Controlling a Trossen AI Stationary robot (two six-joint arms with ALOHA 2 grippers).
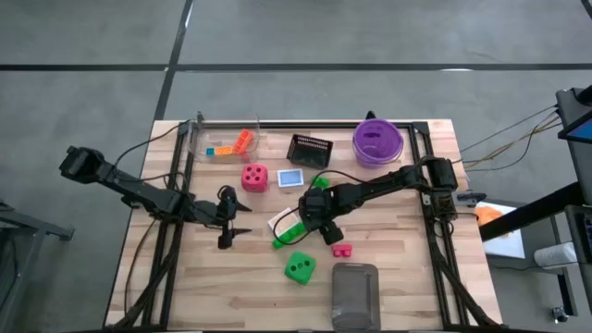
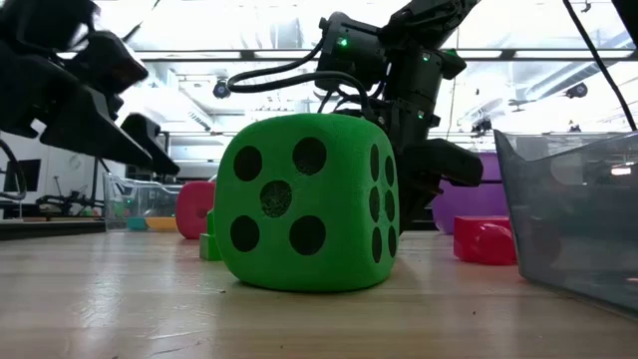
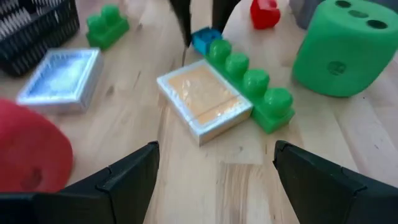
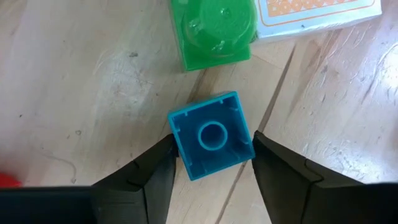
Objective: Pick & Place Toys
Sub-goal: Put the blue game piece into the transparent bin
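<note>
Near the middle of the counter [image 1: 398, 277] sits a small blue brick [image 4: 211, 135], hollow side up, between the right gripper's [image 4: 211, 163] fingers [image 4: 147, 177] — half open, one on either side. Just beside it lie a long green brick [image 3: 250, 83] and an orange picture card [image 3: 203, 99], touching each other. The left gripper [image 3: 214, 180] hovers nearby over bare wood, fingers spread and holding nothing. Farther off stand a green die [image 1: 299, 267], a red die [image 1: 254, 178] and a blue card [image 1: 290, 178] — with a small red brick [image 1: 341, 249] close by.
</note>
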